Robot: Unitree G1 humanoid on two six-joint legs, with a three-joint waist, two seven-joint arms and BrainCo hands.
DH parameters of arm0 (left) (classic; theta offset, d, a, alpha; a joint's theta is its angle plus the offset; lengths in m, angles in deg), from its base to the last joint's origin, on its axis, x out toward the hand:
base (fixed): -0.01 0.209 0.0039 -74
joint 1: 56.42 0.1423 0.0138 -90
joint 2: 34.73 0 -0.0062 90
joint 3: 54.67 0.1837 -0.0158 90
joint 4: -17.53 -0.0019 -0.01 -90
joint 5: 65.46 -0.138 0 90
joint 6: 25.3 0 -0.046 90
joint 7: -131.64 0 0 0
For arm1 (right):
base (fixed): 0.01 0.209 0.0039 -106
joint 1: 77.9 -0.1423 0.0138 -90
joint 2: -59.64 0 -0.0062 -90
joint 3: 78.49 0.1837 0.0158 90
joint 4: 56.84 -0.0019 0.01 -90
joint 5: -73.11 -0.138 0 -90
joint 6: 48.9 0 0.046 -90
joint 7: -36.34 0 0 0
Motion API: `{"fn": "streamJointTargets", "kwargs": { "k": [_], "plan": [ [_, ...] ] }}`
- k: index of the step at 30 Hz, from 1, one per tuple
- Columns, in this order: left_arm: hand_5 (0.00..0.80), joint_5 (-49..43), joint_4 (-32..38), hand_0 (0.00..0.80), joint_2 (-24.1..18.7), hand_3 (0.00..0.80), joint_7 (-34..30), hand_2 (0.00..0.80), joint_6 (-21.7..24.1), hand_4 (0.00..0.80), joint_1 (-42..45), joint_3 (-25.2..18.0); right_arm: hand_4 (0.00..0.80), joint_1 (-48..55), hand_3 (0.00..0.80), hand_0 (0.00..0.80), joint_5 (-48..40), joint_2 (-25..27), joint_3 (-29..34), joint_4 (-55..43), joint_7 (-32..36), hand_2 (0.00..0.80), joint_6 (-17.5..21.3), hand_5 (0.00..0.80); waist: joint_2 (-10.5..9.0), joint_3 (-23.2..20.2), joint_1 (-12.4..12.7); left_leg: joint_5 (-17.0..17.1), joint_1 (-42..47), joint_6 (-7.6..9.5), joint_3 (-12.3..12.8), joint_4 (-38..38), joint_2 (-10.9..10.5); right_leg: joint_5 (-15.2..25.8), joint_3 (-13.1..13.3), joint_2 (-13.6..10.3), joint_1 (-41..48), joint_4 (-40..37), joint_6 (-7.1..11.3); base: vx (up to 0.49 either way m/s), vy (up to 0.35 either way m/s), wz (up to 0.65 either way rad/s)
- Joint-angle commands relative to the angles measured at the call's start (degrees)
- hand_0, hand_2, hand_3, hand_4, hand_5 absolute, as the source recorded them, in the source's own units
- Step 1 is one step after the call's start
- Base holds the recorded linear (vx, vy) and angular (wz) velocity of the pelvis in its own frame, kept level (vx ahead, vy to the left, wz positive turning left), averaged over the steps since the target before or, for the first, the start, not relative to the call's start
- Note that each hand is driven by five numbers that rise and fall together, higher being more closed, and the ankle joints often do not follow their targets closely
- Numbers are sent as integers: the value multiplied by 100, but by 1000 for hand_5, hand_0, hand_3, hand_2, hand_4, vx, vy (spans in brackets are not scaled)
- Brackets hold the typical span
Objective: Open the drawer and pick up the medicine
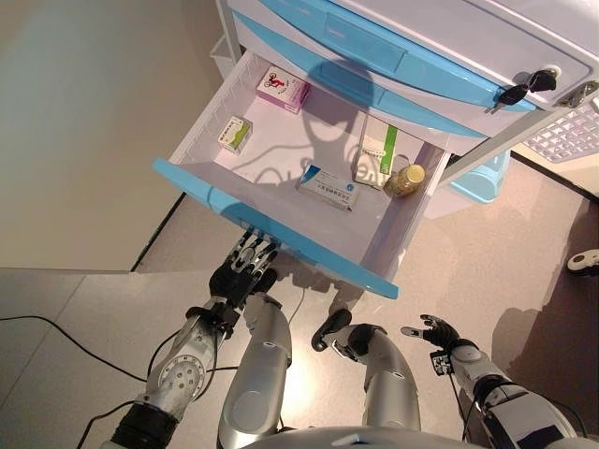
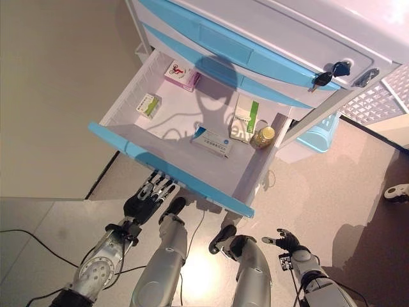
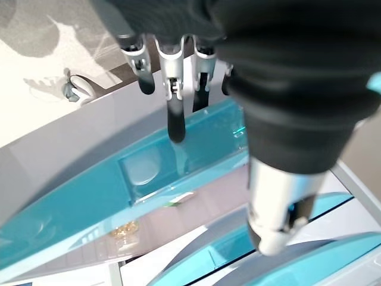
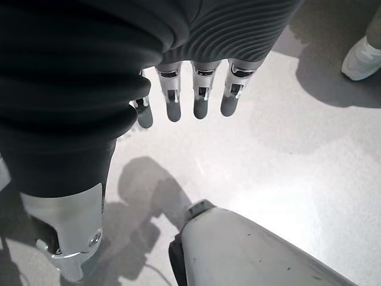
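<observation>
Drawer [image 1: 281,229]: glossy blue-fronted white plastic tray, pulled out, held cardboard medicine boxes [image 1: 329,187]. Left hand [image 1: 245,267] beneath its front, fingers straight. Right hand [image 1: 438,332] well apart, fingers relaxed.

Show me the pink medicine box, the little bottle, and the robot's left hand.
pink medicine box [image 1: 283,91], left eye view, middle of its top face
bottle [image 1: 405,181], left eye view, on its yellowish body
left hand [image 1: 236,273], left eye view, back of the hand below the drawer front
</observation>
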Motion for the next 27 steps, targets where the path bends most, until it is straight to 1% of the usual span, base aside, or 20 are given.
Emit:
{"fn": "streamJointTargets", "kwargs": {
  "k": [1,3,4,5,6,7,9,10,11,12,14,16,20,21,24,27],
  "plan": [
    [0,245,1646,0,154,0,-967,0,363,0,28,-116,0,420,0,0,115,202,-46,51,-42,0,93,0,74,-519,128,935,-408,580,98,-542,-454,25,-58,335,263,-271,584,0,0,0],
    [0,225,1357,0,156,0,-947,0,312,0,218,-227,0,437,0,0,112,205,-33,18,-23,0,85,0,80,-516,148,940,-402,582,88,-540,-451,23,-66,331,276,-259,589,0,0,0],
    [0,225,1357,0,156,0,-947,0,312,0,218,-227,0,437,0,0,112,205,-33,18,-23,0,85,0,80,-516,147,941,-402,582,88,-540,-451,23,-66,331,276,-259,589,4,-7,4],
    [0,213,1065,0,166,0,-966,0,219,0,379,-300,0,444,0,0,112,214,0,17,-19,0,79,0,92,-515,159,942,-388,584,80,-549,-456,33,-72,330,296,-277,595,0,0,0],
    [0,213,1064,0,166,0,-967,0,219,0,379,-300,0,444,0,0,112,214,-1,17,-19,0,79,0,93,-515,159,942,-388,584,79,-549,-456,33,-73,331,296,-277,595,0,0,0],
    [0,132,676,0,139,0,-938,0,148,0,508,-399,0,461,0,0,98,237,36,15,-3,0,68,0,104,-512,177,947,-380,589,69,-549,-457,45,-72,322,308,-282,602,0,0,0],
    [0,15,169,0,146,0,-931,0,73,0,610,-526,0,471,0,0,91,255,58,-1,7,0,54,0,114,-505,182,956,-360,591,75,-561,-452,58,-72,327,334,-298,612,0,0,0],
    [0,-69,-238,0,184,0,-936,0,14,0,637,-620,0,481,0,0,86,271,85,-2,14,0,37,0,117,-501,191,962,-343,593,73,-575,-444,59,-68,334,353,-318,617,0,0,0],
    [0,-73,-268,0,191,0,-956,0,18,0,620,-622,0,477,0,0,86,274,84,-3,14,0,36,0,120,-496,189,963,-338,593,72,-578,-442,60,-69,336,358,-322,616,0,0,0],
    [0,-188,-832,0,268,0,-945,0,-85,0,675,-779,0,507,0,0,64,290,130,0,59,0,29,0,128,-503,203,973,-319,597,65,-600,-443,72,-56,326,363,-328,633,0,0,0],
    [0,-341,-1410,0,318,0,-923,0,-155,0,679,-930,0,524,0,0,70,299,144,-21,75,0,20,0,132,-520,205,974,-315,607,64,-609,-433,88,-44,315,357,-334,639,4,8,2],
    [0,-471,-1837,0,370,0,-953,0,-247,0,658,-997,0,539,0,0,73,318,170,1,85,0,3,0,132,-533,189,975,-309,608,73,-619,-430,91,-29,319,362,-353,642,0,0,0],
    [0,-787,-2686,0,441,0,-894,0,-242,0,536,-1211,0,560,0,0,59,323,184,-27,89,0,-15,0,130,-555,171,979,-301,615,98,-630,-434,117,-16,324,373,-381,655,0,0,0],
    [0,-808,-2953,0,474,0,-906,0,-259,0,491,-1325,0,569,0,0,65,330,195,-17,99,0,-21,0,128,-572,162,980,-298,613,111,-642,-430,128,-12,329,375,-404,663,14,18,3],
    [0,-977,-3433,0,520,0,-855,0,-257,0,418,-1516,0,587,0,0,55,334,205,-15,98,0,-28,0,122,-610,147,972,-289,621,121,-665,-434,165,15,341,385,-446,681,6,5,1],
    [0,-1259,-4050,0,522,0,-809,0,-184,0,284,-1734,0,600,0,0,38,342,226,-9,105,0,-26,0,132,-671,112,971,-272,617,161,-697,-417,191,57,342,396,-494,690,0,0,0]
  ]
}}
